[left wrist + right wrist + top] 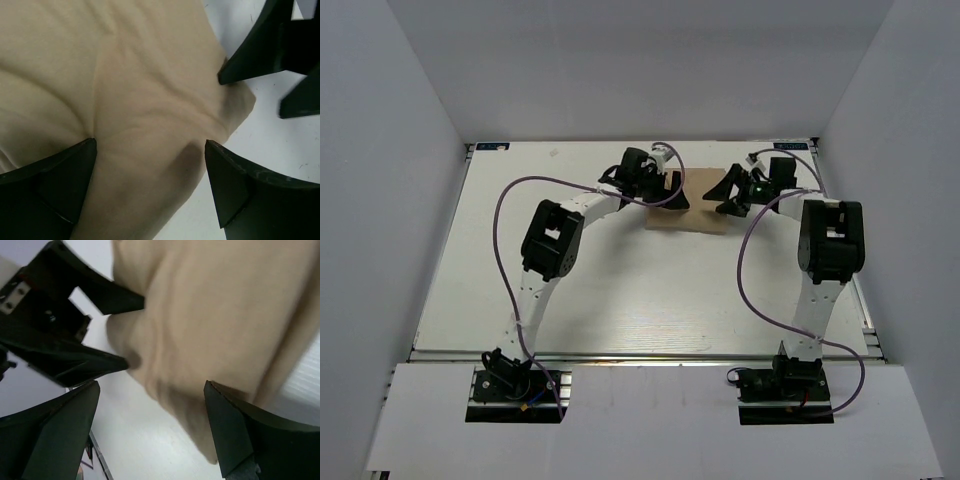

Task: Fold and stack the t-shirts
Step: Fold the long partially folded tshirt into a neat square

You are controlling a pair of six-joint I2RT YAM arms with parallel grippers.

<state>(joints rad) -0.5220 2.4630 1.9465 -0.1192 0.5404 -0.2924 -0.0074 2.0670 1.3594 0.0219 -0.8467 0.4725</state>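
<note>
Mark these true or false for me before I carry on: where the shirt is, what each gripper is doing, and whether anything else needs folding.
1. The tan t-shirt lies as a compact folded bundle on the far part of the table. True.
2. The left gripper is shut on the shirt. False: its jaws stand open above the fabric and pinch nothing.
3. The right gripper is open. True.
4. A second shirt waits near the arm bases. False: only the one shirt shows in any view.
5. The two grippers face each other across the shirt, left from its left side, right from its right. True.
</note>
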